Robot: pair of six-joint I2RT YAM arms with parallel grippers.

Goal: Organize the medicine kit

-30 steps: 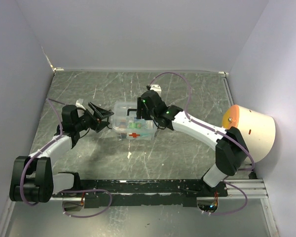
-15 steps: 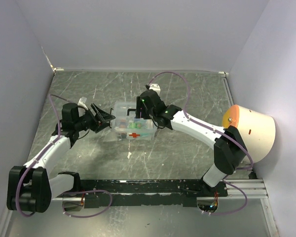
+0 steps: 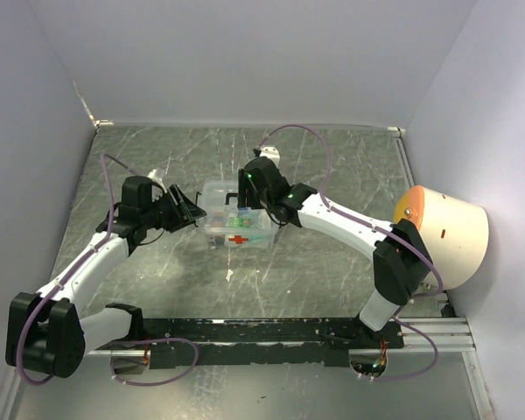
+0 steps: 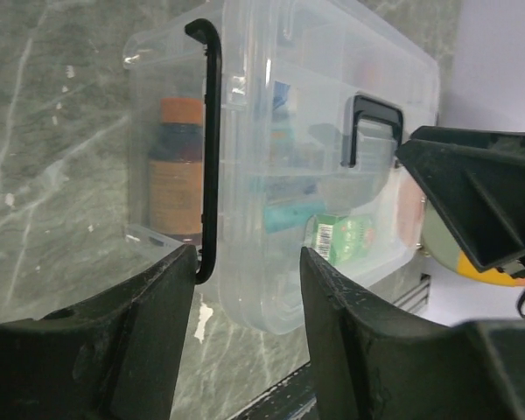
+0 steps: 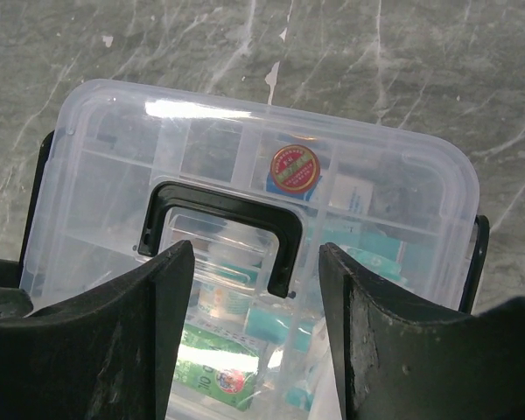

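The medicine kit (image 3: 236,229), a clear box with a red cross on its front, stands mid-table with its lid on. My left gripper (image 3: 191,206) is open right at its left end. In the left wrist view the open gripper (image 4: 245,262) faces the kit (image 4: 315,175), its left finger beside the black side handle (image 4: 210,149). My right gripper (image 3: 249,199) is open and hovers over the lid. In the right wrist view the gripper (image 5: 255,254) is above the black lid handle (image 5: 219,206). A brown bottle (image 4: 177,166) and a green box (image 5: 214,367) show inside.
A large cream cylinder with an orange face (image 3: 446,232) stands at the right edge. A black rail (image 3: 289,332) runs along the near edge. Grey walls close in the left, back and right sides.
My left gripper has stayed at the kit's left end. My right gripper has shifted slightly left over the lid. The kit has not moved.
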